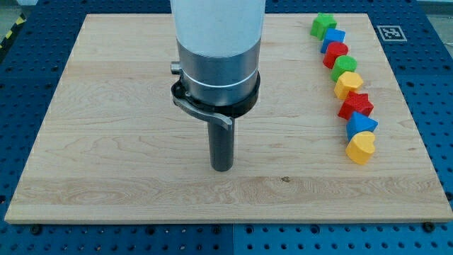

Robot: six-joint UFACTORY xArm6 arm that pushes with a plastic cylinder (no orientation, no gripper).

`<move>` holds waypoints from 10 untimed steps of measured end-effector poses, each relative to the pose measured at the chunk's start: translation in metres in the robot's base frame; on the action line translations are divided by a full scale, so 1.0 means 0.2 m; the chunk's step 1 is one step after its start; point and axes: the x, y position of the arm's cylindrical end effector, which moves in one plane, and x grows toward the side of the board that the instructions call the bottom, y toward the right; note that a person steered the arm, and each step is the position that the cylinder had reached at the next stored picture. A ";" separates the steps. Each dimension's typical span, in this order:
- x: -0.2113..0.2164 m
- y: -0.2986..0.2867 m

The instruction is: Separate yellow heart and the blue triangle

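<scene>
My tip (222,168), a bare dark rod end touching no block, stands well left of the yellow heart block (360,148), which touches the blue triangle block (361,125) just above it, ending the right-hand column

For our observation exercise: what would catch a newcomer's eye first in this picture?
The big white and silver arm fills the view's top centre, with my tip resting on bare board far from every block. At the view's right, eight coloured blocks run in a line, ending at the bottom with the blue triangle touching the yellow heart.
</scene>
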 end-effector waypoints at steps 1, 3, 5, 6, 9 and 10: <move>0.00 0.00; -0.13 -0.07; -0.52 -0.12; -0.84 -0.09; -0.89 -0.09; -0.86 -0.09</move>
